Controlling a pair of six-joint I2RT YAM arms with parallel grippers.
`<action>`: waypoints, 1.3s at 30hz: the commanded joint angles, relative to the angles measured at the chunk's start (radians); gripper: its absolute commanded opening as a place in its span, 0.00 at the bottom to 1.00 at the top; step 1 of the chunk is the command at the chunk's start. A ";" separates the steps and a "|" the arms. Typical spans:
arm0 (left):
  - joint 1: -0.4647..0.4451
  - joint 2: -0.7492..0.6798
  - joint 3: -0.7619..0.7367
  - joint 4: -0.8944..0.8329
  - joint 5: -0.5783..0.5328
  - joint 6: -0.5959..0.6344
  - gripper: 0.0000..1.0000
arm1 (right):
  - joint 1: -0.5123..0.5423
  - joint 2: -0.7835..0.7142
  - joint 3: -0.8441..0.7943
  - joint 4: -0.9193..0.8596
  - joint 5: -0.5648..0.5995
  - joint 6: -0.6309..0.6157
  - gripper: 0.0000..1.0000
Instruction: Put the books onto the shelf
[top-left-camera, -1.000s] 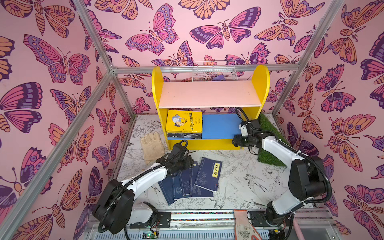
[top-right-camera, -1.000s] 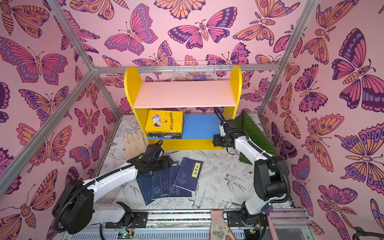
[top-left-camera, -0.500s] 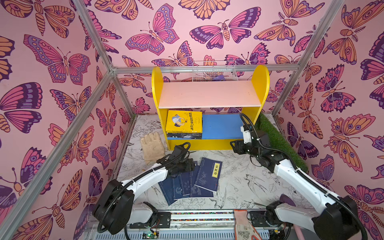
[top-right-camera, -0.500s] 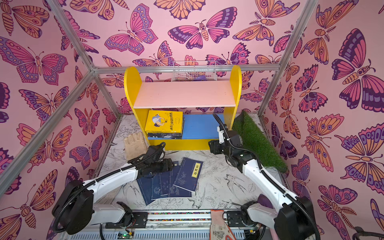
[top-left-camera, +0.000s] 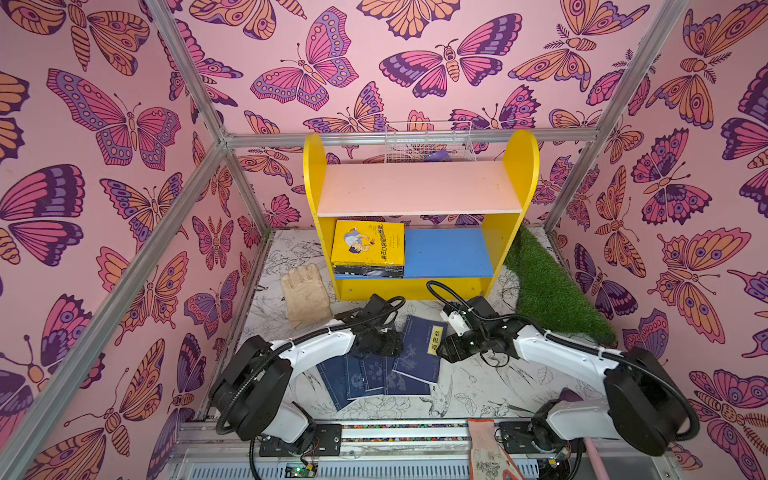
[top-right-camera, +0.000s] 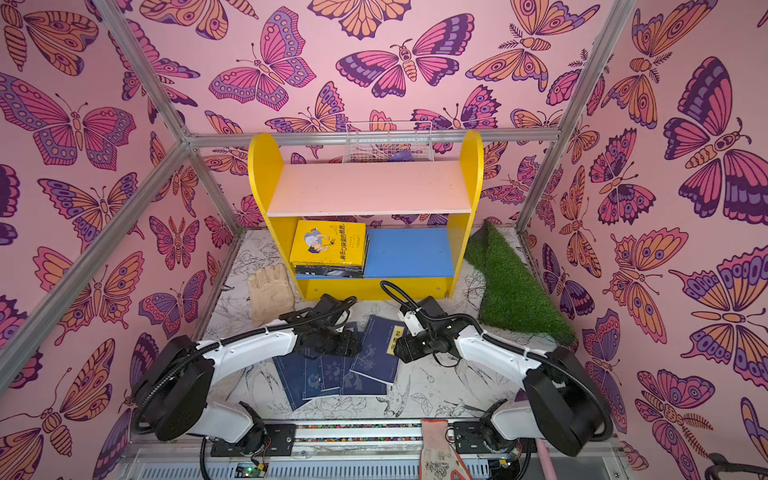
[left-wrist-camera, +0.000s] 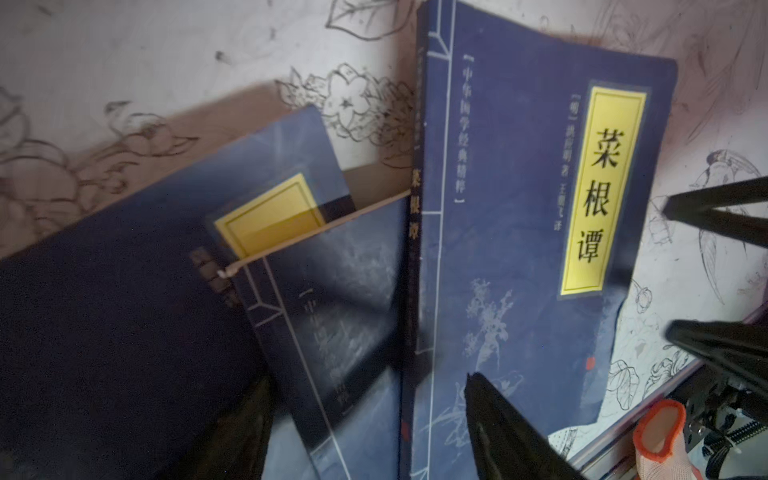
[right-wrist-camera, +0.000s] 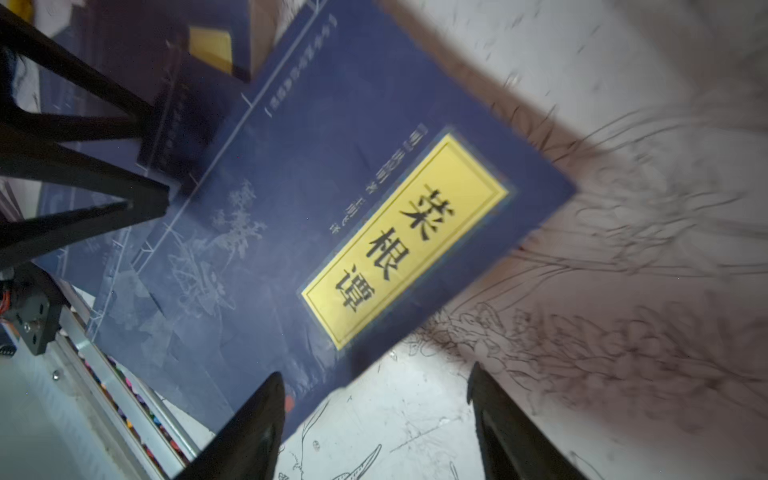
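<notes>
Right now both arms are low over the fan of navy books (top-left-camera: 368, 376) lying flat on the tabletop (top-left-camera: 478, 386), just in front of the shelf (top-left-camera: 521, 166). My left claw (left-wrist-camera: 368, 380) hangs with its fingers apart over the overlapped covers and grips nothing, one finger overlapping the top book (left-wrist-camera: 519, 208) in its wrist view. My right claw (right-wrist-camera: 374, 372) is likewise spread wide and empty, poised at that same book's outer edge, near its title label (right-wrist-camera: 405, 239). I judge the pairing deliberate: the book is thin and lies flat, so one claw can steady the pile while the other works a finger under the free edge. The label reads 菜根谭, repeated on the spine, and a column on the cover reads 中华国学经典精粹. The author line beside it is too small for me to trust. On the blue lower board (top-left-camera: 449, 253) a stack lies flat against one side panel, topped by a yellow book (top-left-camera: 368, 243) with a cartoon boy, its title unreadable from here. The pink upper board (top-left-camera: 415, 187) carries nothing. A beige glove (top-left-camera: 305, 295) lies on my left arm's side of the shelf and a grass mat (top-left-camera: 548, 286) on the other.
</notes>
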 joint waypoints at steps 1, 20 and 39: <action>-0.017 0.044 0.017 -0.074 0.021 0.032 0.74 | 0.004 0.058 0.048 -0.002 -0.066 -0.028 0.72; -0.009 0.118 0.133 -0.125 0.042 0.037 0.74 | 0.005 0.248 0.142 0.048 -0.128 -0.075 0.69; 0.101 0.032 0.011 -0.061 0.175 0.013 0.63 | 0.143 0.353 0.339 0.001 -0.132 -0.142 0.62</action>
